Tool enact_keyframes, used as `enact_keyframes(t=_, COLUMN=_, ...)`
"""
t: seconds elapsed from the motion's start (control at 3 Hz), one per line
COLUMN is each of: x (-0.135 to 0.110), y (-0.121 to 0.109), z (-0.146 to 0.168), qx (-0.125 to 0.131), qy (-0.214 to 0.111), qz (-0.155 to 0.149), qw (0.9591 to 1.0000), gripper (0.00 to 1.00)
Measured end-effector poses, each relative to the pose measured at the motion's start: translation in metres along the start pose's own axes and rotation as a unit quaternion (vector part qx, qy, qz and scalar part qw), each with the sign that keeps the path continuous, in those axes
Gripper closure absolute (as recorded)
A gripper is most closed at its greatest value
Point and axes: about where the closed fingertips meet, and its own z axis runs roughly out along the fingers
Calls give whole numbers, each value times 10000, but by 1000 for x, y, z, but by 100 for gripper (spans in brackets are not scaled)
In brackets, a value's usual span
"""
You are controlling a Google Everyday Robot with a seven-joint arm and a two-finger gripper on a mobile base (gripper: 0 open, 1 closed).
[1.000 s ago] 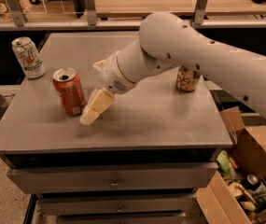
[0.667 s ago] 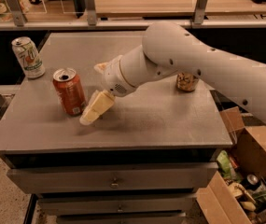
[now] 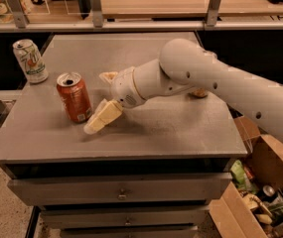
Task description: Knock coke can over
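At the far left of the grey table (image 3: 171, 128) stands a white-green 7UP can (image 3: 29, 61), upright and near the back-left edge; it is not our target. Next to the right, and nearer the front, is the coke can (image 3: 74, 97). It is a red-orange aluminium cylinder with a white label patch low on its side and a silver top with the opening showing, and it is upright on the left part of the table.

Just beside its right flank is the gripper (image 3: 97, 102), spread wide. One cream, wedge-shaped finger slants down towards the can's base, and the other pokes out higher and further back. We cannot tell whether the lower tip touches the can.

We judge the approach still under way and the push itself not yet made. The next move calls for a sideways sweep to the left that meets the can's wall near its foot. The matte tabletop looks smooth, so a low shove could slide the thin, light can rather than tip it.

Further right, the arm (image 3: 220, 81), in smooth, rounded white shells, reaches in across the table and hides most of a brownish can (image 3: 199, 93). An open cardboard box (image 3: 275, 172) of mixed clutter sits off the table's right side.
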Motion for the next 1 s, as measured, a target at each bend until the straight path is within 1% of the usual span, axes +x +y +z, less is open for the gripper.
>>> enact_keyframes(t=0.33, x=-6, y=0, z=4, qx=-96, qy=-320, qz=11, qw=9994, gripper=0)
enact_keyframes(t=0.67, x=-15, y=0, z=7, qx=-176, qy=-549, qz=-22, qw=9983, gripper=0)
enact_keyframes(t=1.0, x=-25, y=0, z=9, qx=-230, qy=-675, qz=-102, qw=9974, gripper=18)
